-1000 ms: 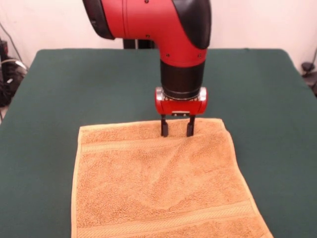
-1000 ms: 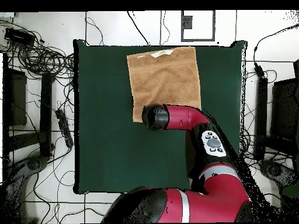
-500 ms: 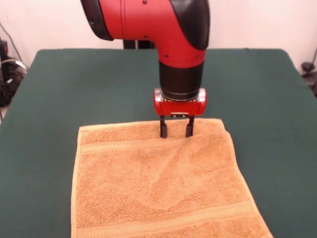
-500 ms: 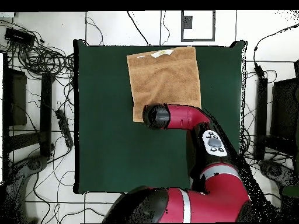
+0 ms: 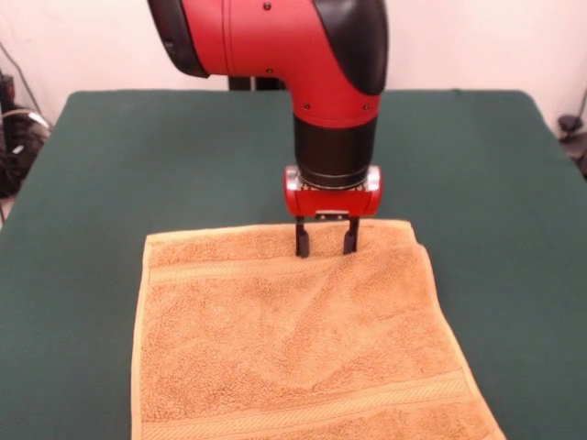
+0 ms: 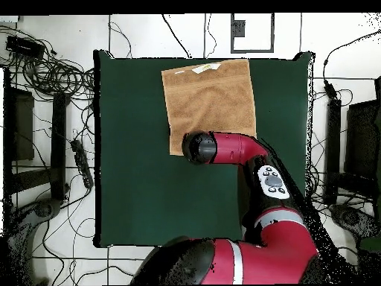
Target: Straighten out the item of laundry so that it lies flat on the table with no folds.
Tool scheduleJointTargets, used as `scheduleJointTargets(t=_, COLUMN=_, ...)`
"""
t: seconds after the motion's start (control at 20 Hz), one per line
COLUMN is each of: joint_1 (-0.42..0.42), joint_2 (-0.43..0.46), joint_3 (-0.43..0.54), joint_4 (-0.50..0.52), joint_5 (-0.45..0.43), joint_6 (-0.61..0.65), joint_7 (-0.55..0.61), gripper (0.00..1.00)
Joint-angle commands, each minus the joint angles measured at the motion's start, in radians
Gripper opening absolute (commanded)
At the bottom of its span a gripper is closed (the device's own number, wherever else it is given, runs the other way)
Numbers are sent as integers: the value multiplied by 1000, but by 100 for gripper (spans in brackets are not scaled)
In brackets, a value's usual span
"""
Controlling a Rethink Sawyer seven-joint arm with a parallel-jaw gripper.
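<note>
The orange-tan towel (image 5: 293,339) lies spread on the dark green table (image 5: 138,156), with shallow wrinkles across its middle and woven bands near its far and near edges. Seen from above, the towel (image 6: 208,97) reaches the table's (image 6: 134,164) upper edge, where a white label (image 6: 205,68) shows. My gripper (image 5: 325,240) hangs open just above the towel's far edge, right of its centre, both fingers apart and holding nothing. In the overhead view the arm's head (image 6: 199,147) hides the gripper and the towel's lower edge.
Cables and dark equipment (image 6: 45,82) lie on the floor left of the table, more gear (image 6: 357,149) stands to its right. Bare green cloth surrounds the towel on the far, left and right sides in the front view.
The gripper has shifted slightly, at the same height, over the towel's far edge. The towel has not moved.
</note>
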Motion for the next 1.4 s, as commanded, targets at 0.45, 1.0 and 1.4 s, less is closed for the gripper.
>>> scheduleJointTargets(t=0.45, joint_1=-60, joint_2=209, joint_3=93, joint_4=43, joint_5=-85, joint_6=-162, joint_7=22, gripper=100)
scheduleJointTargets(t=1.0, joint_1=-14, joint_2=180, joint_3=22, joint_4=181, joint_5=-120, joint_6=-260, joint_7=114, gripper=100)
scheduleJointTargets(t=1.4, joint_1=-8, joint_2=190, joint_3=-14, joint_4=247, joint_5=-127, joint_6=-341, joint_7=129, gripper=100)
